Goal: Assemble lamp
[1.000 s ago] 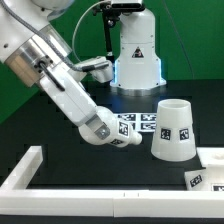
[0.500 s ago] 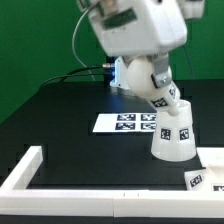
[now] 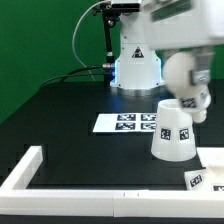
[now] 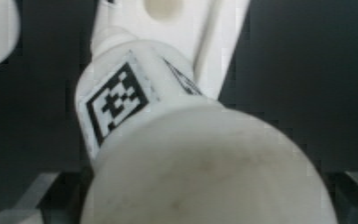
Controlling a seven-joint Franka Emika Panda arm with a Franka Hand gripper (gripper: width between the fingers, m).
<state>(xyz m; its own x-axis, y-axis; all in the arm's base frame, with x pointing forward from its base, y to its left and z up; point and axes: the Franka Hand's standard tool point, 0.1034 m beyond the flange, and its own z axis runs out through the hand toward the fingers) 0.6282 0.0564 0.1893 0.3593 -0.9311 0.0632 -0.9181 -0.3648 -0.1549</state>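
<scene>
Two neighbours flank the mouth-down shade (image 3: 172, 131) on the black table (image 3: 60, 120): the marker board (image 3: 125, 122) on the exterior view's left, and a tagged white part (image 3: 198, 180) nearer the camera. The arm (image 3: 185, 70) bends down by the shade's top. Its gripper (image 3: 199, 101) is blurred, but it is partly open, holding the white tagged bulb.

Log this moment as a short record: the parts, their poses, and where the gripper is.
shade: white tapered cup, standing wide end down on the table, tag facing the exterior camera
base block: tagged white block at the exterior view's lower right, partly cut off by the frame
gripper: close by the shade's top, on its exterior-view right side; jaws partly open, holding the white tagged bulb
marker board: flat on the table, to the exterior view's left of the shade
rail: long white rail along the near table edge
</scene>
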